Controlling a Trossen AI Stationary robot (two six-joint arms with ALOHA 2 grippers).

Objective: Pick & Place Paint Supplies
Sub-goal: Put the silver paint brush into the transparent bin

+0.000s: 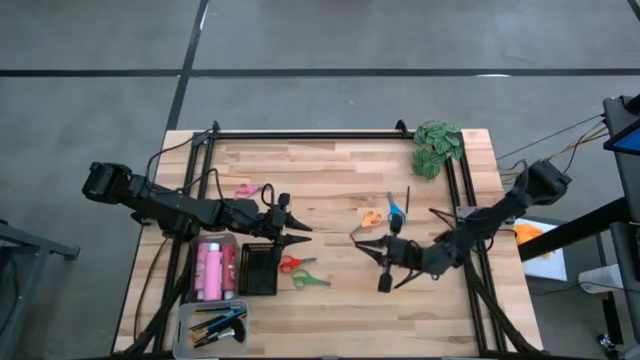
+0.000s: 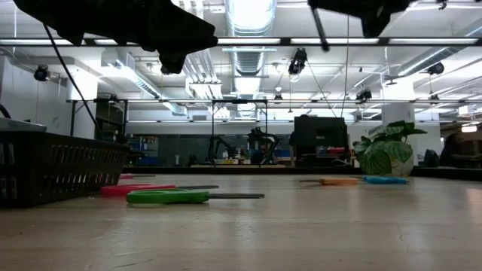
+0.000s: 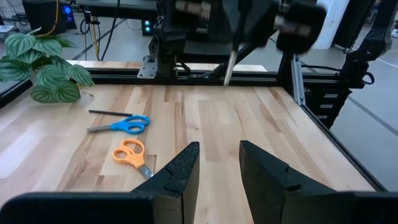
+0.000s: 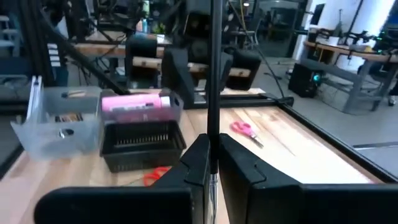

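A: Where's everything sitting? The thin dark brush (image 4: 214, 81) stands upright, pinched in the right tool (image 4: 211, 163).

B: Yep. Orange scissors (image 3: 130, 154) and blue scissors (image 3: 124, 124) lie flat mid-bench, red scissors (image 1: 291, 264) and green scissors (image 1: 310, 280) beside the black basket (image 1: 259, 268), pink scissors (image 1: 247, 190) farther back, pink bottles (image 1: 212, 269) binned.

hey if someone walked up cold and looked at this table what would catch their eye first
Probably the right gripper, shut on a thin dark brush that stands upright between its fingers above mid-table. Next, the bright pink paint bottles in a clear bin by the table's left front, and the green leafy clump at the far right corner.
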